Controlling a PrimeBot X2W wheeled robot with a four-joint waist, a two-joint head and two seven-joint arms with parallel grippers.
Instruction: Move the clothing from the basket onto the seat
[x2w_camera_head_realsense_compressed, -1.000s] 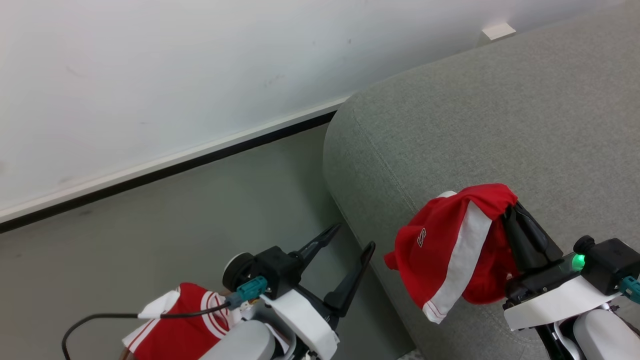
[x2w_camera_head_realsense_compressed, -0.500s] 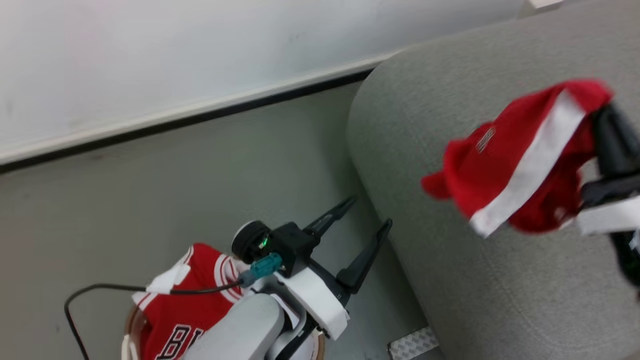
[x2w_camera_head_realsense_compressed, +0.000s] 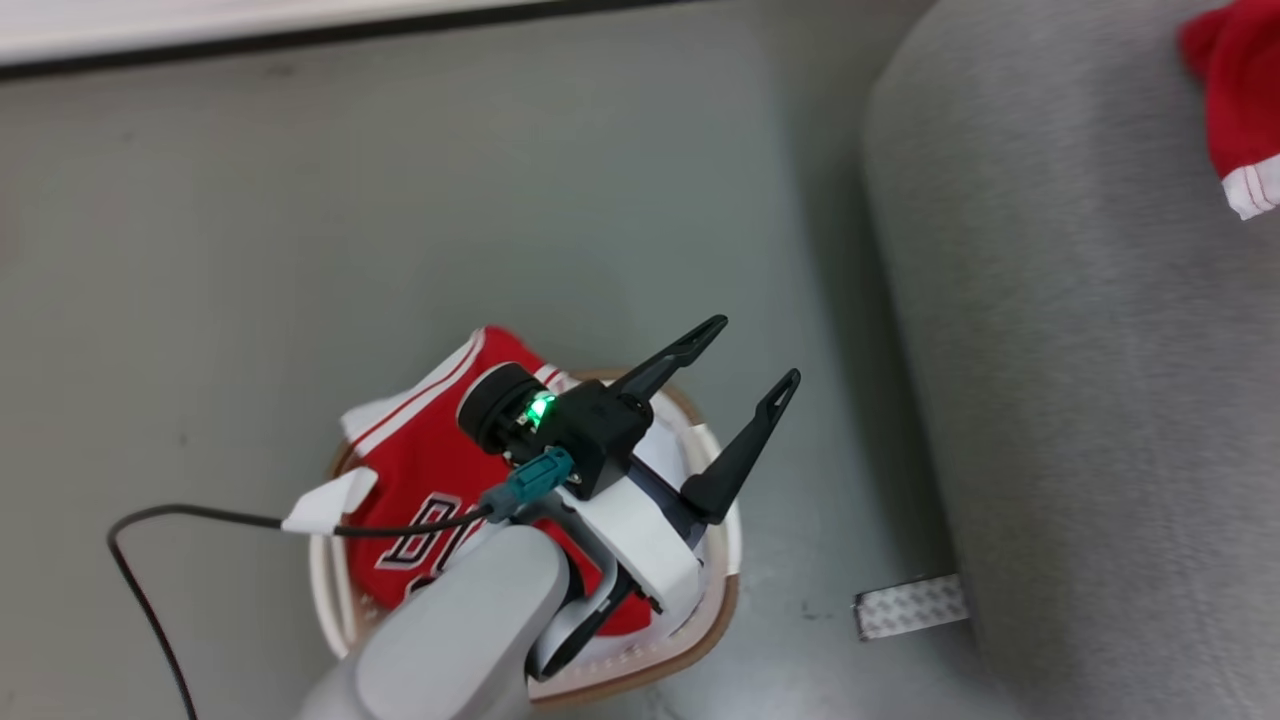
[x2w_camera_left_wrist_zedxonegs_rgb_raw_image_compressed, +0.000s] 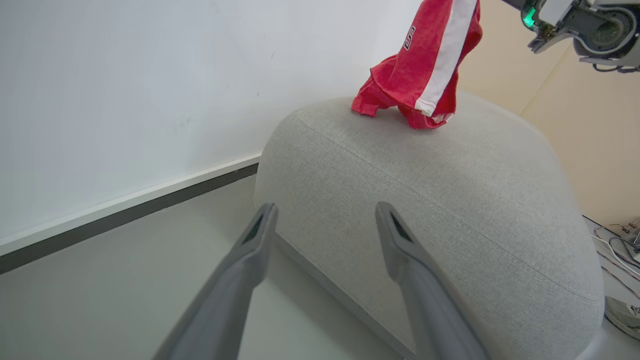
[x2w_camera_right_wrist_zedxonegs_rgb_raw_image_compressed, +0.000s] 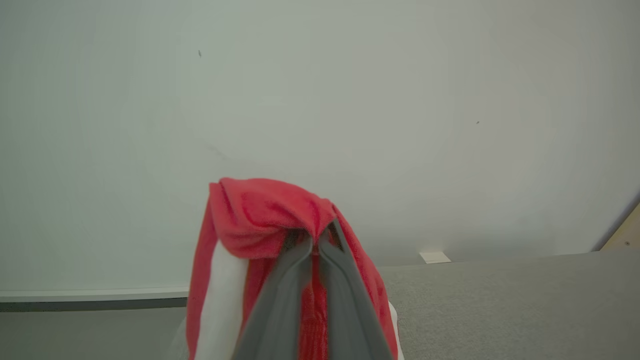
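Above the basket (x2w_camera_head_realsense_compressed: 322, 585), the left gripper (x2w_camera_head_realsense_compressed: 752, 352) hangs with its two dark fingers spread wide and nothing between them. They point up and to the right in the head view, toward the seat (x2w_camera_head_realsense_compressed: 1080, 400). Its pale forearm (x2w_camera_head_realsense_compressed: 450, 640) rises from the bottom edge of that view, with a black cable (x2w_camera_head_realsense_compressed: 200, 517) trailing off to the left. From the left wrist, the spread fingers frame the seat's near rounded corner and the grey floor (x2w_camera_left_wrist_zedxonegs_rgb_raw_image_compressed: 125, 300) beside it.

Below this gripper, the jersey (x2w_camera_head_realsense_compressed: 420, 470) lies crumpled in the basket. It is red with white bands and black-and-white lettering, one white-edged corner lapping over the far rim. The wrist hides part of it.

Over the seat, the right gripper (x2w_camera_right_wrist_zedxonegs_rgb_raw_image_compressed: 317, 240) is raised, its fingers pinched together on a fold of the red garment (x2w_camera_left_wrist_zedxonegs_rgb_raw_image_compressed: 425, 60). The cloth drapes over the fingertips and hangs down, showing a broad white stripe and a small dark-and-white mark. In the left wrist view its lower hem seems to touch the top of the seat, though the angle makes that hard to confirm. Behind it stands a plain white wall (x2w_camera_right_wrist_zedxonegs_rgb_raw_image_compressed: 350, 100).
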